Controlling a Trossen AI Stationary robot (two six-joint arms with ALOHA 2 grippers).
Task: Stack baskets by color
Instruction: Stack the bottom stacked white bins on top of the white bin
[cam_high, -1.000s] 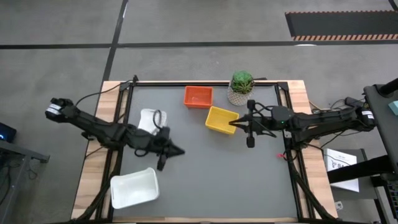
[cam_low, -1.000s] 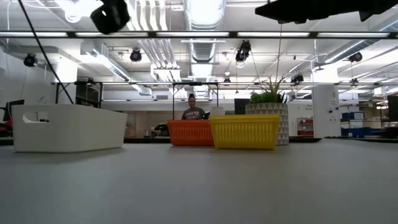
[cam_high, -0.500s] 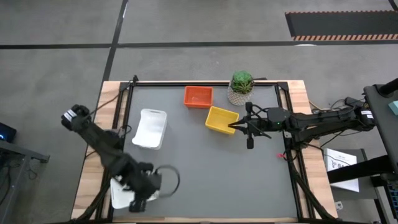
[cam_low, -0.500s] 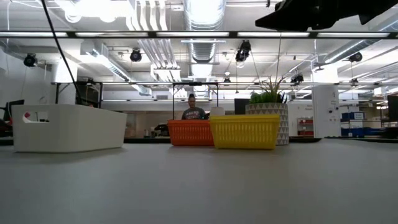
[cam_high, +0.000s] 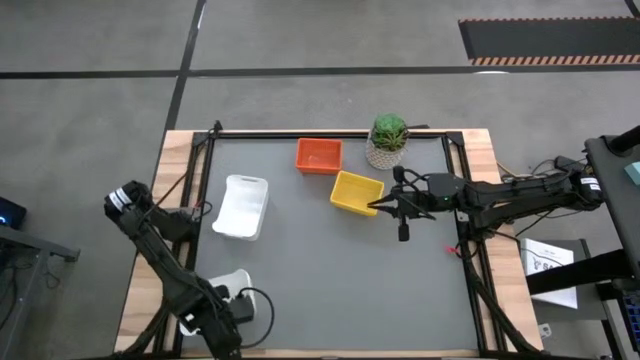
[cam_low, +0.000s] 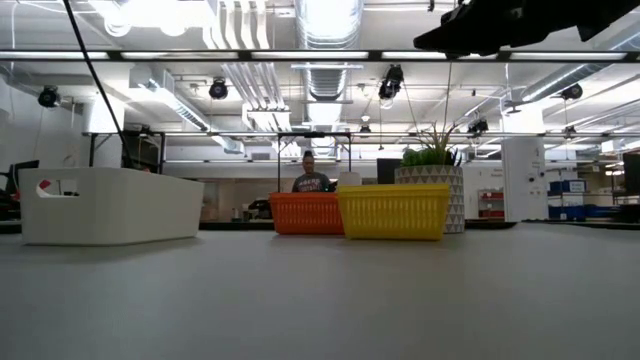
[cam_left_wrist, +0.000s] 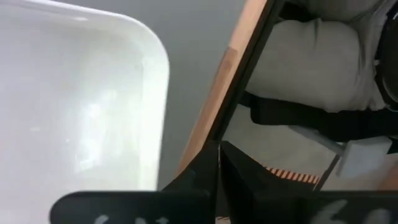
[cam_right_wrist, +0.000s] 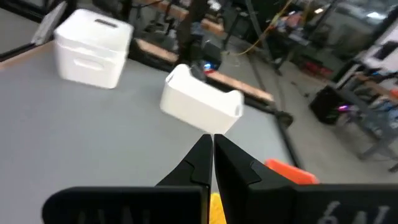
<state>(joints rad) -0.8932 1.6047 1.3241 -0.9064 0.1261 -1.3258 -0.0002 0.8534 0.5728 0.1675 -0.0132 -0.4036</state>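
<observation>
A potted plant (cam_high: 388, 140) stands just behind the yellow basket (cam_high: 356, 192).

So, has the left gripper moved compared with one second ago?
Yes. The left gripper went from the table's middle to its near left corner, over the white rounded plastic basket, away from the potted green plant.

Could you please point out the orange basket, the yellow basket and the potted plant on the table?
orange basket (cam_high: 319, 156): high view, its inside floor.
yellow basket (cam_high: 354, 190): high view, its inside floor.
potted plant (cam_high: 389, 131): high view, its green top.
</observation>
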